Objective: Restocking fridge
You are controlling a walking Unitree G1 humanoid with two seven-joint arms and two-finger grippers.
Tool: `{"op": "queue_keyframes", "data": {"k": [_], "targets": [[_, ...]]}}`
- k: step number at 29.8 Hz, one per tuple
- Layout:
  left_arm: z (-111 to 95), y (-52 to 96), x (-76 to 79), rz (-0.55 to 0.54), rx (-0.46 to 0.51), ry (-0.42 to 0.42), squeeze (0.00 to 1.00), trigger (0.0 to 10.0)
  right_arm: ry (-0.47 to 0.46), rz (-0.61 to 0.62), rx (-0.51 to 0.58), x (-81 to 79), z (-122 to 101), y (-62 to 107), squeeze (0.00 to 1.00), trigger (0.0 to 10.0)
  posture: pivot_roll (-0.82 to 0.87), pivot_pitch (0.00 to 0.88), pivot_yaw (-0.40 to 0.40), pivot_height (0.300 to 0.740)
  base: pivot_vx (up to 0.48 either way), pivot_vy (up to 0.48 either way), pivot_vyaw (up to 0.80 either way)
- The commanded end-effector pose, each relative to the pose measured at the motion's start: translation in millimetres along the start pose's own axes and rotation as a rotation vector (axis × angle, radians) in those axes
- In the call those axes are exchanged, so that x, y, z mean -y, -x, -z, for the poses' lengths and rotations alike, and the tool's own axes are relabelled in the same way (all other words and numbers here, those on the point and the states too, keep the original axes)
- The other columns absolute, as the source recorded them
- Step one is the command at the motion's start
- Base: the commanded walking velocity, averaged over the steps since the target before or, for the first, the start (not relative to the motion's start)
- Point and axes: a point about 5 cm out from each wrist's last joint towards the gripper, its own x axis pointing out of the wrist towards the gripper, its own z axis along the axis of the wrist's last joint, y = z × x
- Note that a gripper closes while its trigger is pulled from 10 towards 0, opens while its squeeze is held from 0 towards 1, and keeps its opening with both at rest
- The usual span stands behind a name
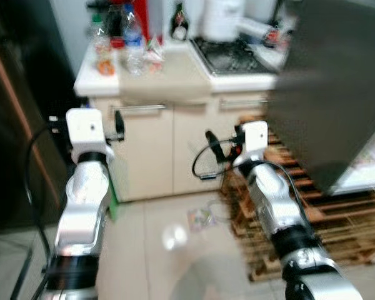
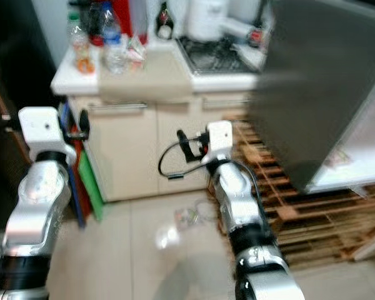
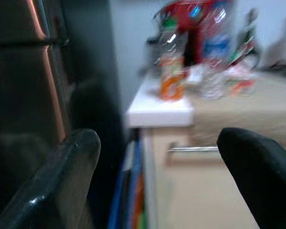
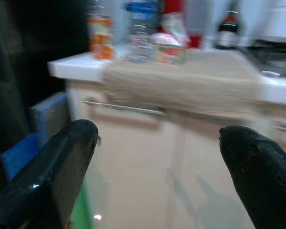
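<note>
I'm approaching the worktop; left gripper and right gripper wide, empty; next, reach the bottles.

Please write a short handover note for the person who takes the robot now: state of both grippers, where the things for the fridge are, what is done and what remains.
Left gripper: open, holding nothing, raised facing the counter.
Right gripper: open, holding nothing, raised before the cabinet doors.
Items: an orange-labelled bottle and a clear water bottle stand at the counter's left end, with small packets beside them. The views are blurred.
A large dark panel, probably the fridge door, stands on the robot's right.
Done: nothing picked up yet.
Left: close in on the counter, grasp an item, carry it to the fridge.
</note>
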Motion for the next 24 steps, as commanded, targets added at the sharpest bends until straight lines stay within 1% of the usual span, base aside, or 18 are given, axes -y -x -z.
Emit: {"op": "queue_keyframes", "data": {"k": [1, 2, 4, 6, 10, 15, 20, 24], "targets": [[-5.0, -0.1, 11.9, 0.044, 0.023, 0.009, 0.0, 10.0, 0.011, 0.088, 0.02, 20.1, -6.2, 2.7, 0.0, 10.0, -0.03, 0.0, -0.031, 0.74, 0.48, 0.0, 0.0], [-5.3, -0.4, 12.3, 0.052, 0.026, 0.007, 0.0, 10.0, 0.001, 0.098, 0.017, 21.1, -5.8, 2.7, 0.0, 10.0, -0.03, 0.0, -0.03, 0.74, 0.48, 0.0, 0.0], [-7.6, -1.3, 12.9, 0.068, 0.044, -0.005, 0.0, 10.0, 0.023, 0.105, 0.013, 22.0, -6.1, 2.7, 0.0, 10.0, -0.03, 0.0, -0.028, 0.74, 0.48, 0.0, 0.0], [-12.6, -3.9, 13.1, 0.093, 0.064, 0.018, 0.0, 10.0, 0.039, 0.112, 0.026, 21.1, -7.6, 2.8, 0.0, 10.0, -0.03, 0.0, -0.024, 0.74, 0.48, 0.0, 0.0], [-17.7, -5.9, 11.6, 0.102, 0.089, 0.029, 0.0, 10.0, 0.044, 0.112, 0.047, 19.1, -10.4, 2.3, 0.0, 10.0, -0.03, 0.0, -0.022, 0.74, 0.48, 0.0, 0.0], [-26.4, -6.7, 9.4, 0.1, 0.138, 0.022, 0.0, 10.0, 0.068, 0.124, 0.112, 17.5, -21.7, 0.1, 0.0, 10.0, -0.02, 0.0, -0.022, 0.74, 0.48, 0.0, 0.0], [-40.2, -9.6, 8.8, 0.111, 0.203, 0.023, 0.0, 10.0, 0.089, 0.102, 0.195, 11.8, -40.7, -4.2, 0.0, 10.0, -0.02, 0.0, -0.023, 0.74, 0.48, 0.0, 0.0], [-44.3, -11.7, 7.6, 0.107, 0.219, 0.02, 0.0, 10.0, 0.057, 0.093, 0.192, 10.1, -40.9, -5.4, 0.0, 10.0, -0.02, 0.0, -0.023, 0.74, 0.48, 0.0, 0.0]]}}
